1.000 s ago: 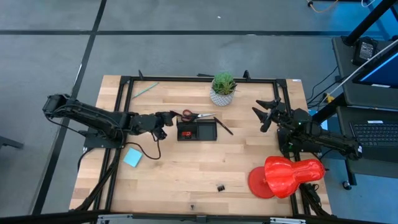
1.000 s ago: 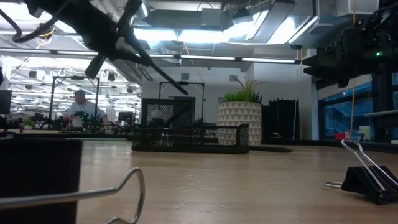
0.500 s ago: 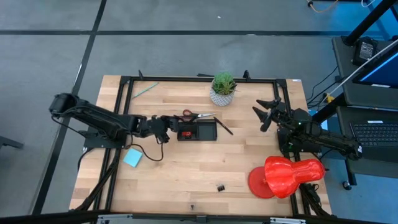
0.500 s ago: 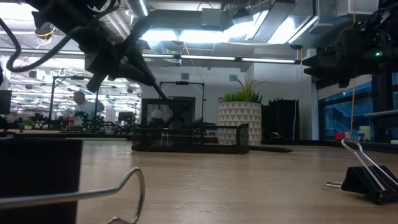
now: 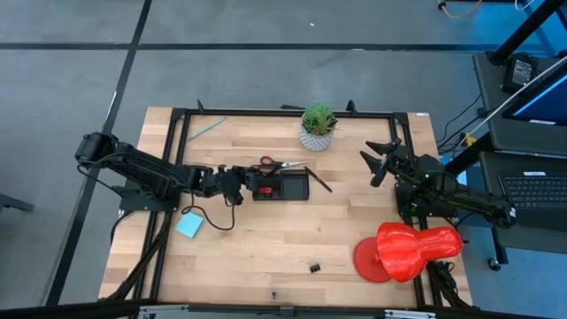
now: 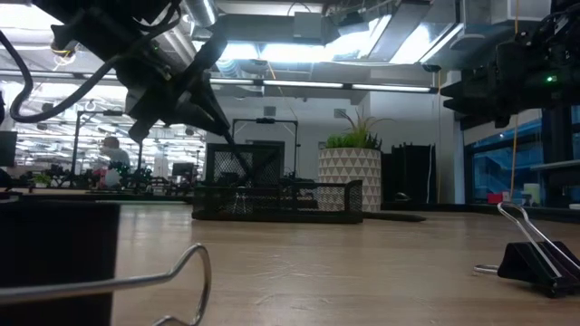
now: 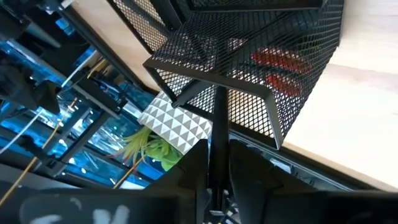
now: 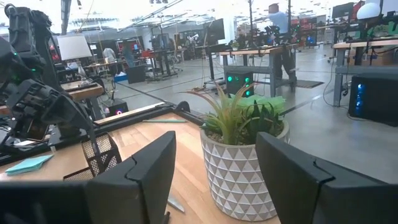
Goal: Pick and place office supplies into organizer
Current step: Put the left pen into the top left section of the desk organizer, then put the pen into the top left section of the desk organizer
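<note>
The left gripper (image 5: 237, 180), closed on a thin dark pen (image 7: 217, 124), has the organizer (image 5: 282, 186) directly ahead, the pen's long axis pointing into it.

Both arms are matte black, built of jointed tubular links. The left arm (image 5: 142, 170) trails a thin black cable that loops toward six o'clock. The right tool (image 8: 214, 180) has two broad, flat, dark fingers (image 8: 134, 183) with angular edges.

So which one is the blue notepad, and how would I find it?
Look at the wooden table from above and find the left gripper by the black tray. Below that arm lies the notepad, the only flat light-blue square there.
</note>
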You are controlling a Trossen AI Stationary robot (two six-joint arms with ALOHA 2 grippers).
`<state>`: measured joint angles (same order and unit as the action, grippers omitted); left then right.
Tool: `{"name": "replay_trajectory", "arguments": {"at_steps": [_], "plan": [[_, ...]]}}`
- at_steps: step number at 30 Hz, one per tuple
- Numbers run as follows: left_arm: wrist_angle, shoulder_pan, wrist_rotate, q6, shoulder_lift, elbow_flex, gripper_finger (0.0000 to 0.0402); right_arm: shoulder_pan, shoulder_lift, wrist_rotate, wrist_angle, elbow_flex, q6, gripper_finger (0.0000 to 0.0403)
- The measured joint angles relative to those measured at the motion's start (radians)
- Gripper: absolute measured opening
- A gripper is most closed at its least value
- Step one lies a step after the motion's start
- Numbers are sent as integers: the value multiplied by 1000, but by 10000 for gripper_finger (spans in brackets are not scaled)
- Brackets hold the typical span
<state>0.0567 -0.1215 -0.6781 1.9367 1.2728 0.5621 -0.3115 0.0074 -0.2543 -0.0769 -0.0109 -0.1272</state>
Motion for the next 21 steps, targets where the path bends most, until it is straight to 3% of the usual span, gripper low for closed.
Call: {"name": "replay_trajectory", "arguments": {"at_steps": [13,17,21], "plan": [[104,0,-89,-123,-4,0,99,0,0,0,0,0,0,224],[112,9,-75,-287,-59,-1,98,0,0,1,0,0,0,224],[113,44,-48,-553,-160,-1,94,0,0,2,0,0,7,224]]}}
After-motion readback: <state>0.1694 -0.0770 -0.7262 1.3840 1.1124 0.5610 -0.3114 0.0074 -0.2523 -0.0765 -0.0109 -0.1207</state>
